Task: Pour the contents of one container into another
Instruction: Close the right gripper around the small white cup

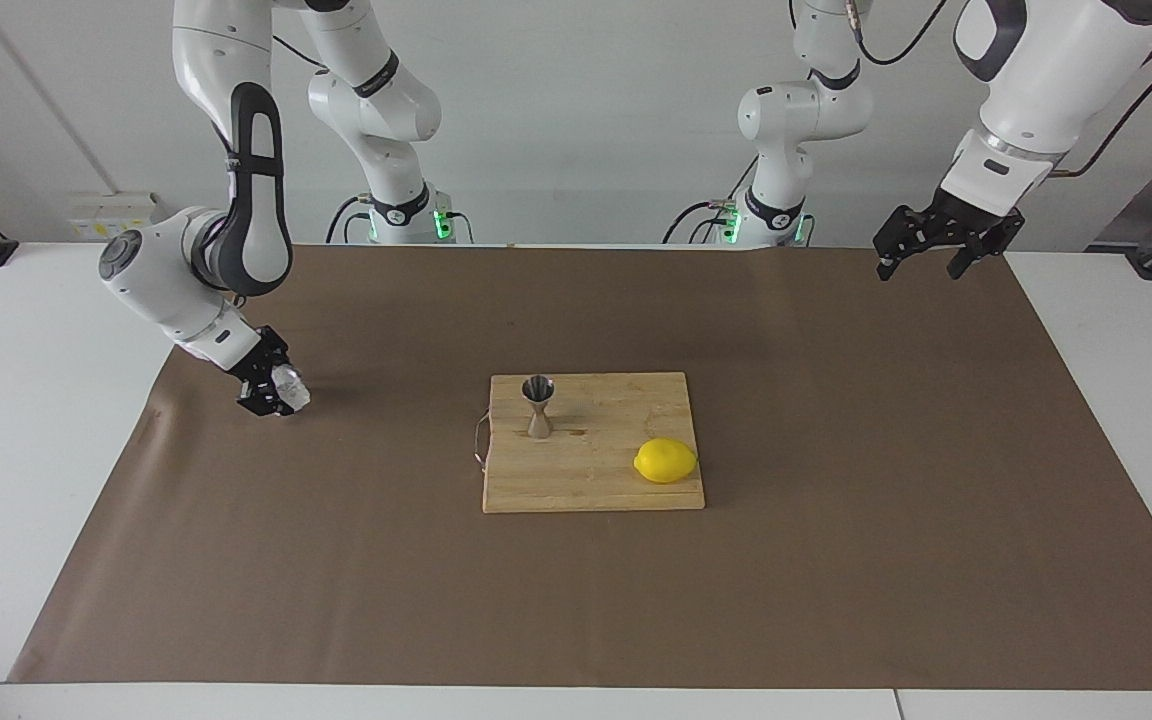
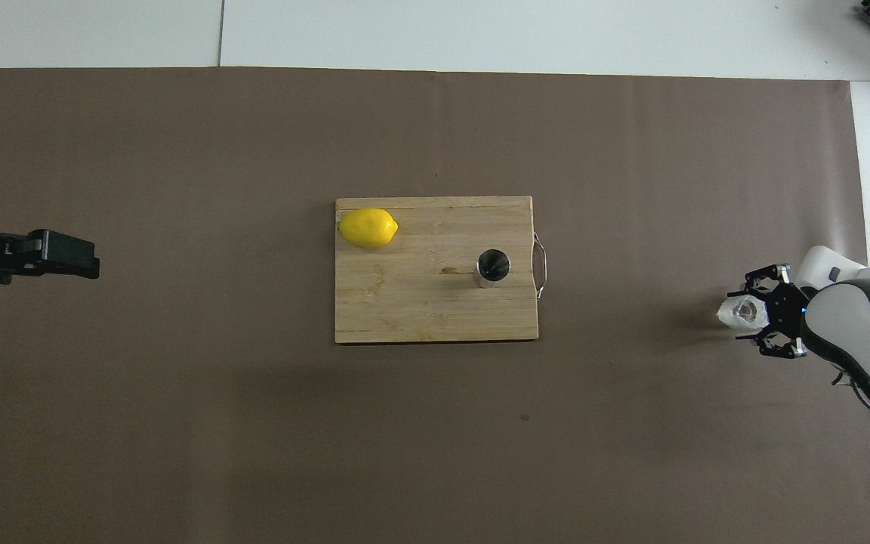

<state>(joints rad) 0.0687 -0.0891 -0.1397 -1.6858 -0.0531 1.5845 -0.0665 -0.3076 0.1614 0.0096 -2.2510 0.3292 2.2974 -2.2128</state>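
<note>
The right claw [image 1: 274, 392] sat low at its own end of the counter [image 1: 836, 500], closing around the clear cup [image 1: 289, 390]. The steel jigger [image 1: 538, 405] stood upright on the cutting board [image 1: 596, 480], well apart. The left claw [image 1: 936, 250] hung spread apart, waiting.

We note a white table [image 1: 26, 420] covered over most of its top by a brown paper sheet [image 1: 836, 560]. A wooden cutting board [image 1: 596, 480] lies flat at the sheet's centre. A small clear cup [image 1: 291, 392] sits on the sheet toward the right arm's end, well apart from the board. The table's bare white margins show at both ends.
</note>
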